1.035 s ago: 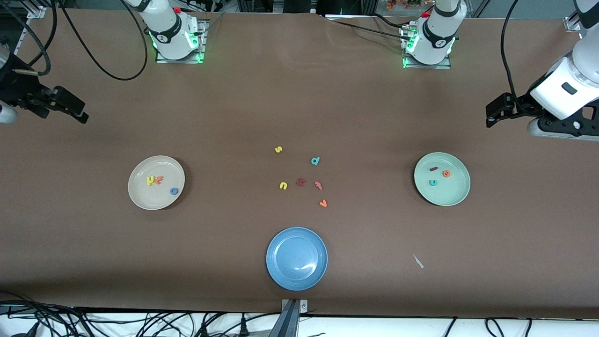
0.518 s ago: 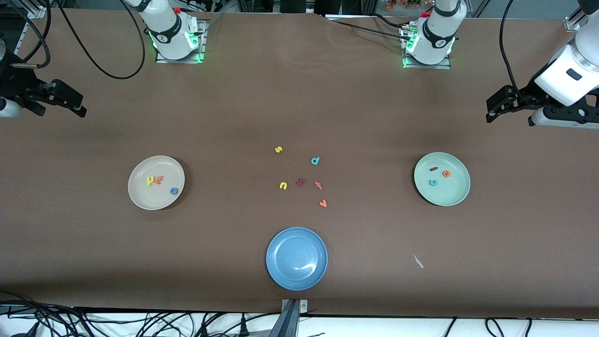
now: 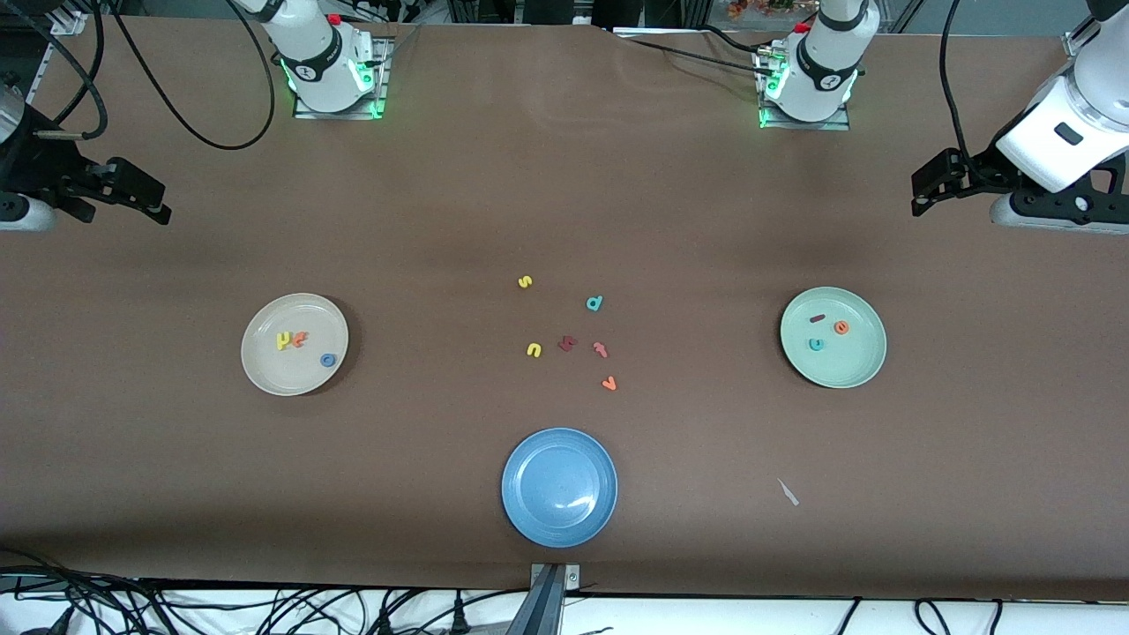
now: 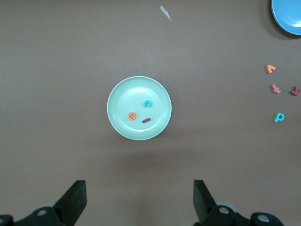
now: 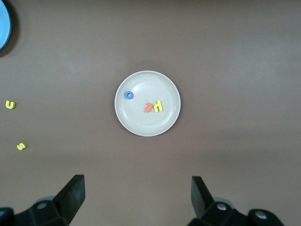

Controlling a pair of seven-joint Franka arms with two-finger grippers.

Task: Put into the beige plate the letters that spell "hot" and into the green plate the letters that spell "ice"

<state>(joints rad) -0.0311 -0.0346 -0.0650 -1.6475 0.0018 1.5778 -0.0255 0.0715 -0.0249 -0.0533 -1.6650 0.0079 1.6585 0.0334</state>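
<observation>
Six letters sit in two plates

Three letters lie in the beige plate [image 3: 295, 344], toward the right arm's end of the bench [image 3: 564, 194]: a yellow "h" [image 3: 283, 339], touching an orange "t" [image 3: 300, 337], and a blue "o" [image 3: 328, 359] a little apart, nearer the front camera. Three more lie in the green plate [image 3: 833, 337], toward the left arm's end: a dark red "i" [image 3: 818, 318], an orange "e" [image 3: 841, 327] and a teal "c" [image 3: 816, 345], none touching.

Between the plates, loose letters rest on the bench: a yellow "s" [image 3: 525, 282], a teal "d" [image 3: 594, 303], a yellow "u" [image 3: 533, 350], a dark red letter [image 3: 567, 343], a pinkish "t" [image 3: 601, 349] and an orange "v" [image 3: 609, 384]. A blue plate [image 3: 559, 487] sits nearest the front camera.

The left pincer [image 3: 928, 187] hangs up high over bare bench near the green plate, jaws wide apart and holding nothing. The right pincer [image 3: 141, 192] hangs the same way near the beige plate, also wide apart with nothing in it.
</observation>
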